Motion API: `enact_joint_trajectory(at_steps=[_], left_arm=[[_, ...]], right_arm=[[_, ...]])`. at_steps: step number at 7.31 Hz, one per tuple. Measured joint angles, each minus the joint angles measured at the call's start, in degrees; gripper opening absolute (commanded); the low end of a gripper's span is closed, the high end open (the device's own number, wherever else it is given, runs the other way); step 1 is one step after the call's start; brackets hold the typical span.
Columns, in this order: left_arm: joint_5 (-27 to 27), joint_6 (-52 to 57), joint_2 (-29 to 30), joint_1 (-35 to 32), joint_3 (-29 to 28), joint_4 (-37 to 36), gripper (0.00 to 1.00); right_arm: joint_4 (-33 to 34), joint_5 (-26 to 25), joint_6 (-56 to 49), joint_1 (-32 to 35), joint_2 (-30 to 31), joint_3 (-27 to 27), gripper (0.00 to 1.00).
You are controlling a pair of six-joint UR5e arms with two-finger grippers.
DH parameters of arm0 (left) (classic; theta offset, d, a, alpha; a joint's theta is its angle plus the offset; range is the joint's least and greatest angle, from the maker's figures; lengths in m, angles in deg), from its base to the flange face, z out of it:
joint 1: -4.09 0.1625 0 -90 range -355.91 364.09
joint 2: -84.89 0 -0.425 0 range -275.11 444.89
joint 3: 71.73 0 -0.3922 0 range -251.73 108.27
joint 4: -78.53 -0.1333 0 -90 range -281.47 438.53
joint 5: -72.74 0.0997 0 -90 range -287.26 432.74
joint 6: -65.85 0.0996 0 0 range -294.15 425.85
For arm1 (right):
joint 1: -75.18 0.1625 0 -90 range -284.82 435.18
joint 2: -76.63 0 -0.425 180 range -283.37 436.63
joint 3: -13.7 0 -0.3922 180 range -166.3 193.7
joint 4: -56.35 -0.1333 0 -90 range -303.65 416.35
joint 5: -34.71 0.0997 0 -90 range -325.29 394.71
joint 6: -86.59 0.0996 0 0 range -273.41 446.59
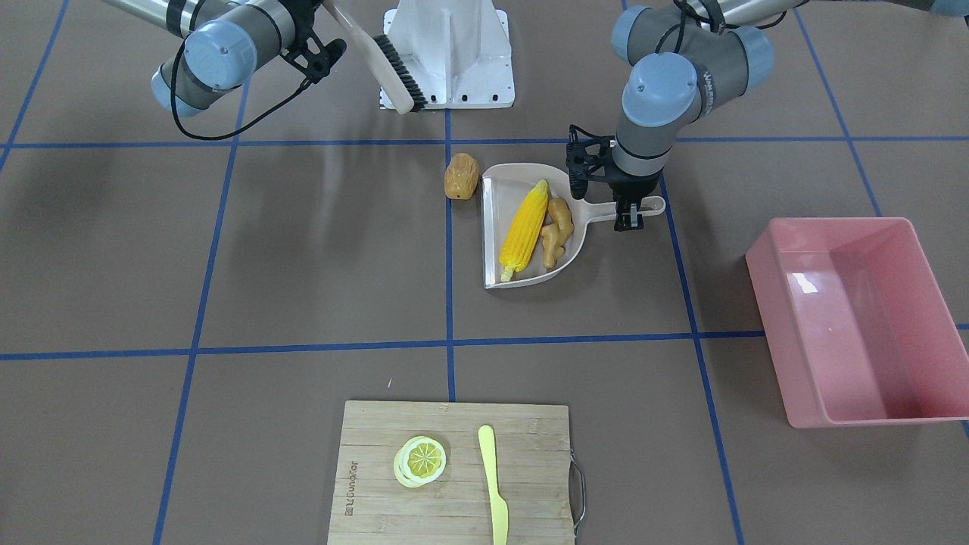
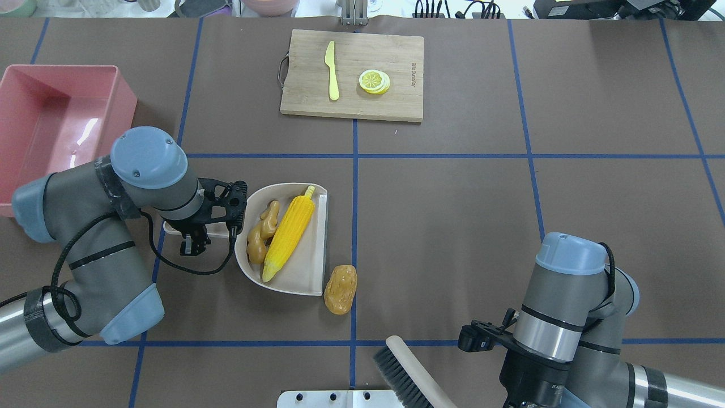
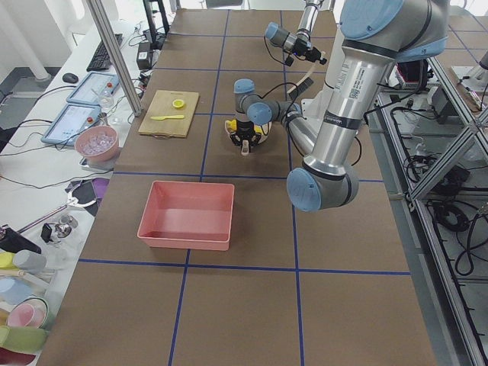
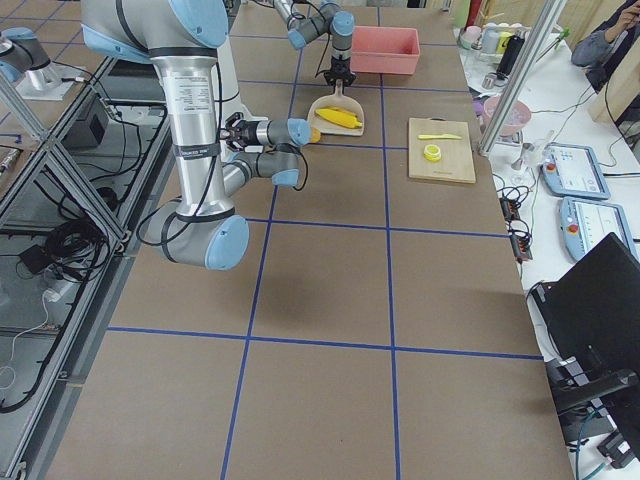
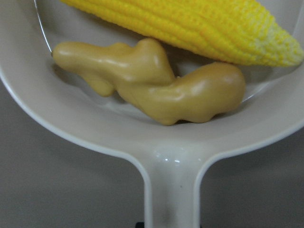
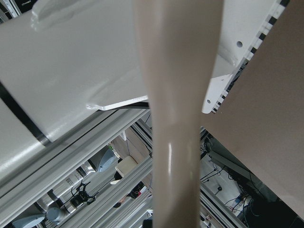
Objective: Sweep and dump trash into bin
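The beige dustpan point(image 1: 496, 219) lies flat on the table. In it lie the yellow corn cob point(image 1: 525, 231) and the tan ginger root point(image 1: 556, 231). The brown potato point(image 1: 461, 175) rests on the table just outside the pan's open edge. My left gripper point(image 1: 628, 216) is shut on the dustpan's handle point(image 5: 171, 190). The left wrist view shows the ginger point(image 5: 152, 83) and the corn point(image 5: 190, 23) close up. My right arm holds a brush point(image 1: 397, 72) raised near the robot base; its handle point(image 6: 173, 118) runs out from the gripper, whose fingers are hidden. The pink bin point(image 1: 855, 318) stands empty on my left.
A wooden cutting board point(image 1: 378, 469) sits at the far side of the table with a lemon slice point(image 1: 421, 459) and a pale yellow knife point(image 1: 493, 484) on it. The white robot base plate point(image 1: 454, 53) is beside the brush.
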Motion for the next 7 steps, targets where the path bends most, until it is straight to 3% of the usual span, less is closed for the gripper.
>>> enact_joint_trajectory(at_steps=[7], left_arm=[[0.0, 0.1, 0.0, 0.8, -0.2, 0.3, 0.0]], right_arm=[[0.6, 0.0, 0.6, -1.0, -4.6, -5.5, 0.0]])
